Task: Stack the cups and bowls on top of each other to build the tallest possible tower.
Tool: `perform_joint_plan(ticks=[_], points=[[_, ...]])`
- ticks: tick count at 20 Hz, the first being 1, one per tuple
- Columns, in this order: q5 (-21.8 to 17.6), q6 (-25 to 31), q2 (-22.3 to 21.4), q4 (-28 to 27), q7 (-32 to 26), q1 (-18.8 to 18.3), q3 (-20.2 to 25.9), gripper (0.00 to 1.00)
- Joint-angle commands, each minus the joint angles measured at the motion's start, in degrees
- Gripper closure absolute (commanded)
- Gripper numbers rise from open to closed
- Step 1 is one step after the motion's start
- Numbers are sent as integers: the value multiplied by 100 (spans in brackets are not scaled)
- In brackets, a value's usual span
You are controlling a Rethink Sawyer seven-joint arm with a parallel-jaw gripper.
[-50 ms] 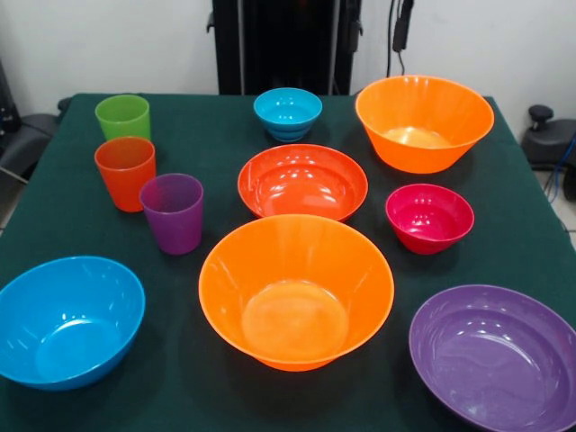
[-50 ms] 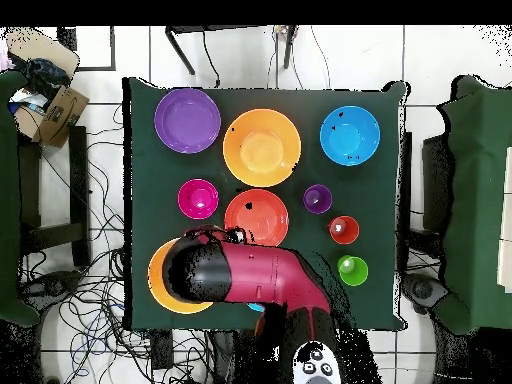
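Overhead view shows the red arm above the far orange bowl; its claw is hidden, so I cannot tell its state. Nothing is stacked yet; start with the purple cup, gripping its rim squarely.

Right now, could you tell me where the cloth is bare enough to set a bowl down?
Bare cloth lies between the blue bowl and the large orange bowl, below the purple cup, and right of the magenta bowl. The middle is crowded: the red-orange bowl nearly meets its neighbours.
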Motion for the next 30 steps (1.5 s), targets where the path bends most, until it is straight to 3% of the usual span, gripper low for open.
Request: perform_joint_plan(ticks=[1, 11, 21, 30], points=[[-590, -474, 456, 203, -30, -164, 512, 0], [-891, -676, 752, 11, 178, -102, 351, 0], [-1143, -1078, 1062, -32, 191, -376, 337, 0], [-1328, -1092, 1060, 6, 175, -634, 339, 0]])
